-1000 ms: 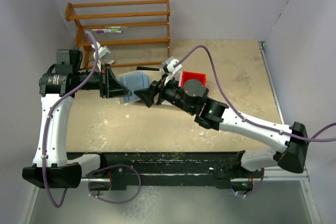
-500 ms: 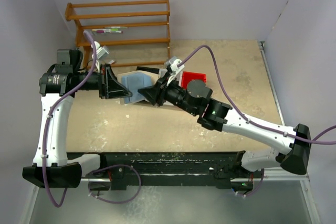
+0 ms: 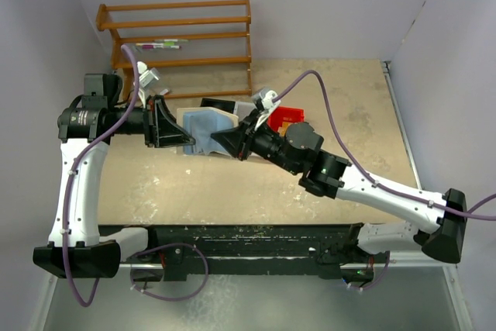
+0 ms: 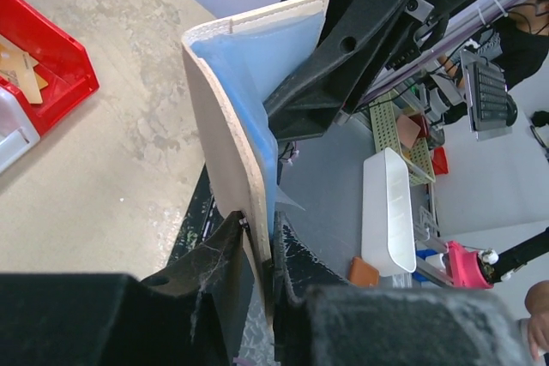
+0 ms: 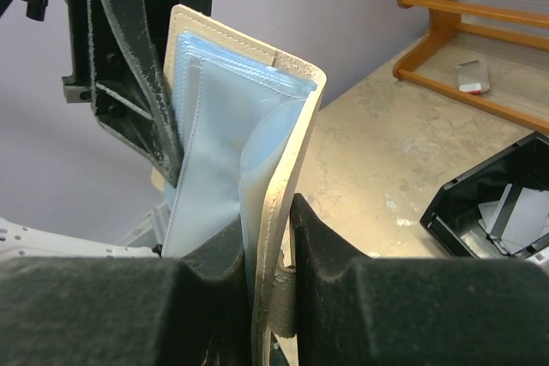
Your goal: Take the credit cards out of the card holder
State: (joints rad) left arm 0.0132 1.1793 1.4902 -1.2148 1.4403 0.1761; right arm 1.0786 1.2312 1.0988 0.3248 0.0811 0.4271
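- Since a second ago my right arm has swung further right, and its jaws have come together on the card holder (image 3: 203,124), which now spreads wider between the two grippers.
- The card holder is held up off the table (image 3: 349,114) near the back left, tan leather outward and its bluish clear sleeves (image 5: 214,126) fanned open.
- I can't make out any credit cards in those sleeves from either wrist view.
- The left gripper (image 4: 257,246) is clamped on one tan flap at its edge, with the leather pinched between the two fingers.
- The right gripper (image 5: 273,237) is clamped on the opposite flap, fingers pressed to either side of it.
- The two grippers face each other, with the holder bridging them.
- Just right of the holder a red bin (image 3: 288,114) sits on the table.
- A black bin (image 5: 455,203) is near it, holding pale flat pieces I can't identify.
- A wooden rack (image 3: 178,36) stands behind, against the wall.
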